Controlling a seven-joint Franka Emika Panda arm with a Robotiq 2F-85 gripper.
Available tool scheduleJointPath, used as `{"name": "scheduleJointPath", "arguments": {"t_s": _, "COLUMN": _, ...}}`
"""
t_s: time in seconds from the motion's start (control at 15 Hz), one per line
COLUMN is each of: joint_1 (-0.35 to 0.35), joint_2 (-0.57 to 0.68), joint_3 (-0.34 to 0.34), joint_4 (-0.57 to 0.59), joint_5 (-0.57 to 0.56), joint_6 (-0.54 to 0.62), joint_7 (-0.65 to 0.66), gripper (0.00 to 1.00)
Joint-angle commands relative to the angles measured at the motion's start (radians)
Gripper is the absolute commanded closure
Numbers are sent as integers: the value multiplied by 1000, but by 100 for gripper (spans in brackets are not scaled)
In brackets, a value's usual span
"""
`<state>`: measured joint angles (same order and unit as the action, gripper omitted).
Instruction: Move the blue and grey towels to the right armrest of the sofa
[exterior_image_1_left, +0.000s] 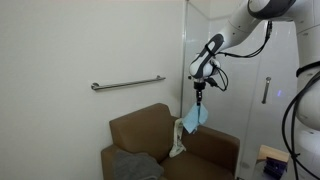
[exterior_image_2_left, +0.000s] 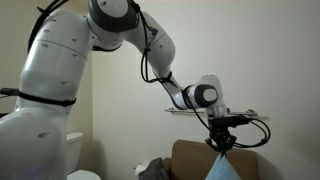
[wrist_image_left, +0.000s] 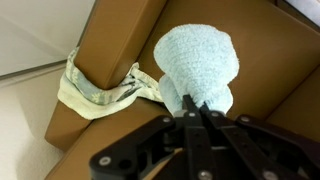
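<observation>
The light blue towel (wrist_image_left: 197, 62) is nubbly terry cloth; the brown sofa (wrist_image_left: 120, 40) looks smooth, matt, leather-like. The wall-mounted grab bar (exterior_image_1_left: 127, 84) is shiny metal, the white robot arm (exterior_image_2_left: 50, 60) glossy plastic.

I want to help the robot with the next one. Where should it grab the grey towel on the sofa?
Probably a raised fold at the top of the grey towel, coming straight down from above. It lies in a crumpled heap on the sofa, so only its top is free. Right now the gripper is shut on the blue towel.
</observation>
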<state>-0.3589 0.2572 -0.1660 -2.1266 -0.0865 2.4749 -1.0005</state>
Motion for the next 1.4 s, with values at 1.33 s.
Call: {"name": "scheduleJointPath", "arguments": {"t_s": 1.33, "joint_1": -309, "joint_2": 614, "joint_3": 58, "joint_4": 802, "joint_5": 104, "joint_6": -189, "joint_7": -465, "gripper": 97}}
